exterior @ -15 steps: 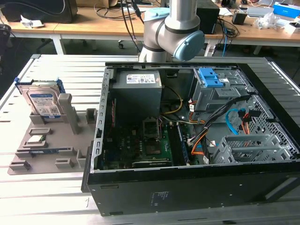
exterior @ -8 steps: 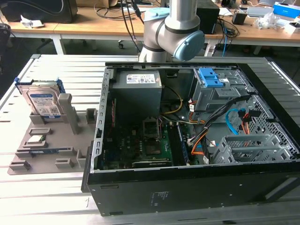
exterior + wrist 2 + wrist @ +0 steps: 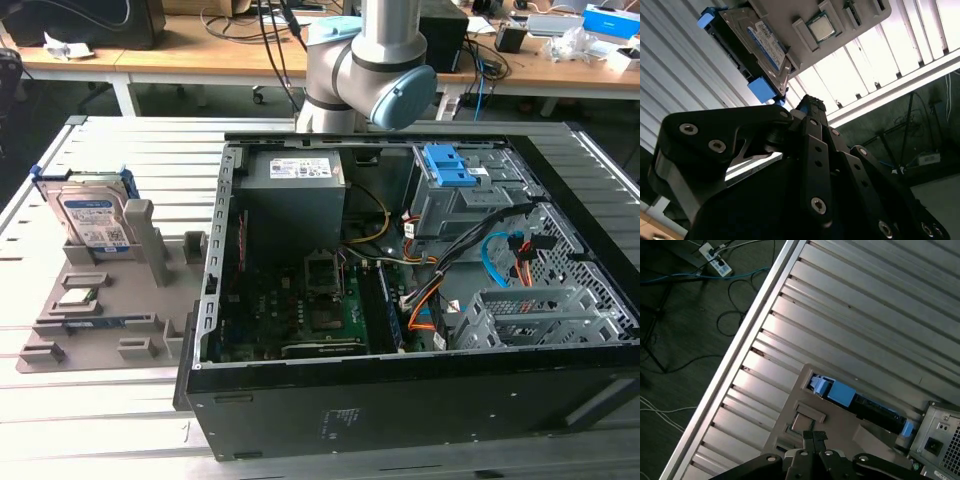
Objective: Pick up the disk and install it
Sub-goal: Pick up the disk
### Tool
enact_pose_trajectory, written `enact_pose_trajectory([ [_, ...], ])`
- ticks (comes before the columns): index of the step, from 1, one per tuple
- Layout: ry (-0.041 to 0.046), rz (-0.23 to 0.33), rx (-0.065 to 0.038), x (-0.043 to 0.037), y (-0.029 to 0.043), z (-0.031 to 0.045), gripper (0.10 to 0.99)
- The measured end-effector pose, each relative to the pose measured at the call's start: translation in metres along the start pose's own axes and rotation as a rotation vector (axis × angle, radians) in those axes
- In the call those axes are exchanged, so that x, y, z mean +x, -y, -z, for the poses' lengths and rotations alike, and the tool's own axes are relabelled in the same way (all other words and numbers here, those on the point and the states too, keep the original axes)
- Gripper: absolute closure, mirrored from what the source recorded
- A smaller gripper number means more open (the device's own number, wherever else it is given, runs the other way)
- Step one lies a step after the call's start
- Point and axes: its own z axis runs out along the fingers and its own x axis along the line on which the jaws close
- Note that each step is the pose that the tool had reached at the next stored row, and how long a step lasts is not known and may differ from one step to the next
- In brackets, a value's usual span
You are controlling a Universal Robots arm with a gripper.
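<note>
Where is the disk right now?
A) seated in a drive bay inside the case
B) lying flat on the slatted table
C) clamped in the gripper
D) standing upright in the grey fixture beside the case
D: the disk stands upright in the grey fixture at the exterior view's left, outside the computer case, with the gripper apart from it.

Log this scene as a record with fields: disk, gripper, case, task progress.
disk: stands on edge in the grey fixture, to the exterior view's left of the case
gripper: shut, holding nothing, near the fixture, not touching the disk
computer case: open, lying on the slatted table
power supply: mounted inside the case
progress: disk not yet picked up, not installed
</note>
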Motion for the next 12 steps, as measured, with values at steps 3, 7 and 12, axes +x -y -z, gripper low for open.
enact_pose_trajectory([
  [3, -0.0011, 0.024, -0.001, 0.0, 0.0, 0.0, 0.98],
  [7, -0.0026, 0.057, -0.001, 0.0, 0.0, 0.0, 0.98],
  [12, -0.0045, 0.1, -0.002, 0.0, 0.0, 0.0, 0.98],
])
